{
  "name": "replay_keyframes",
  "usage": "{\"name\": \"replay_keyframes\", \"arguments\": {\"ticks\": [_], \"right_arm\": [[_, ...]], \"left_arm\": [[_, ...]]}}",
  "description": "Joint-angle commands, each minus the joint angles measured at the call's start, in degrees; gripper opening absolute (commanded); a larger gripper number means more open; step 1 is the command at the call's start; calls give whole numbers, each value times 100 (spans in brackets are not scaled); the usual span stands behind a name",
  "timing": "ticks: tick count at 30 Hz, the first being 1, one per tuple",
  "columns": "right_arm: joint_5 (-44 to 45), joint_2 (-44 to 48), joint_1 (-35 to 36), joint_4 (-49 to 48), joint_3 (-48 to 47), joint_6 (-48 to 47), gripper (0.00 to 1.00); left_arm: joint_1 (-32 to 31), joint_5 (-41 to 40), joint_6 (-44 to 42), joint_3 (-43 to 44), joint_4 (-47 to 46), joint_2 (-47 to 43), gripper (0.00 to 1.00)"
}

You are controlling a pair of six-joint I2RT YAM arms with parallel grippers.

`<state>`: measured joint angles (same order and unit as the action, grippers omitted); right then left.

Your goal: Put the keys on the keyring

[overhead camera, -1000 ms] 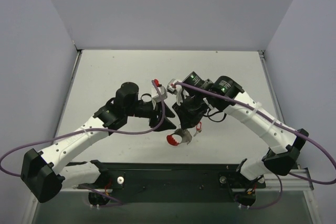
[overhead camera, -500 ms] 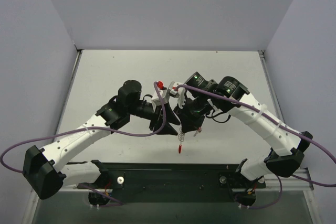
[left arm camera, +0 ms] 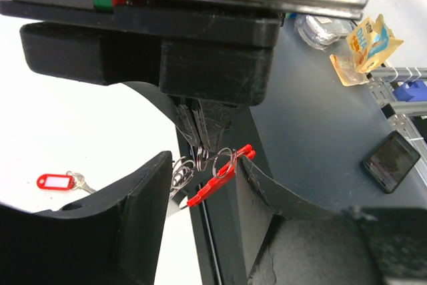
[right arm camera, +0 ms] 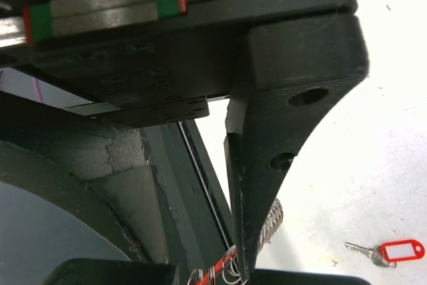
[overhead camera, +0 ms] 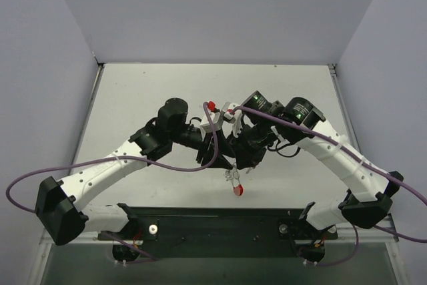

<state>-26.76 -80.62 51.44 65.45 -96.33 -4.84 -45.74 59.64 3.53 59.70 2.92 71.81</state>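
Left wrist view: the right gripper [left arm camera: 201,143] pinches the keyring [left arm camera: 217,177] by its silver rings, and the left gripper [left arm camera: 207,165] seems spread around it. The keys [left arm camera: 57,181] lie on the table [left arm camera: 80,118] at nine o'clock. They look light, stiff and flat, so the tag is likely the best hold.

One second on, the keyring [overhead camera: 235,183] hanging between the two arms has turned. Its broad fan with the red arc facing the overhead camera is now a narrow, edge-on sliver with a red dab at its foot. It has also drifted slightly right and nearer the bases. The left arm [overhead camera: 175,110] has pushed its wrist up and rightward, and the right arm [overhead camera: 301,111] has shifted right. Their fingers [overhead camera: 212,156] now meet a little higher over the counter [overhead camera: 133,91].
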Motion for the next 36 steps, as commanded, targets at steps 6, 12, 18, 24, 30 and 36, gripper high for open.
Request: {"name": "replay_keyframes", "arguments": {"ticks": [6,12,18,24,30,36], "right_arm": [[-49,231,121,-383,-70,-210,0],[-4,565,129,-858,238,-105,0],[-4,609,129,-885,317,-113,0],[-22,653,129,-876,352,-131,0],[-48,705,129,-876,379,-166,0],[-48,714,121,-885,396,-201,0]], "left_arm": [[-146,-418,148,139,-63,246,45],[-137,-953,666,-441,-1249,-176,51],[-120,-1051,781,-539,-1514,-326,56],[-50,-823,886,-635,-1742,-466,49],[47,-515,904,-653,-1725,-519,52],[214,-348,913,-723,-1663,-704,57]]}}
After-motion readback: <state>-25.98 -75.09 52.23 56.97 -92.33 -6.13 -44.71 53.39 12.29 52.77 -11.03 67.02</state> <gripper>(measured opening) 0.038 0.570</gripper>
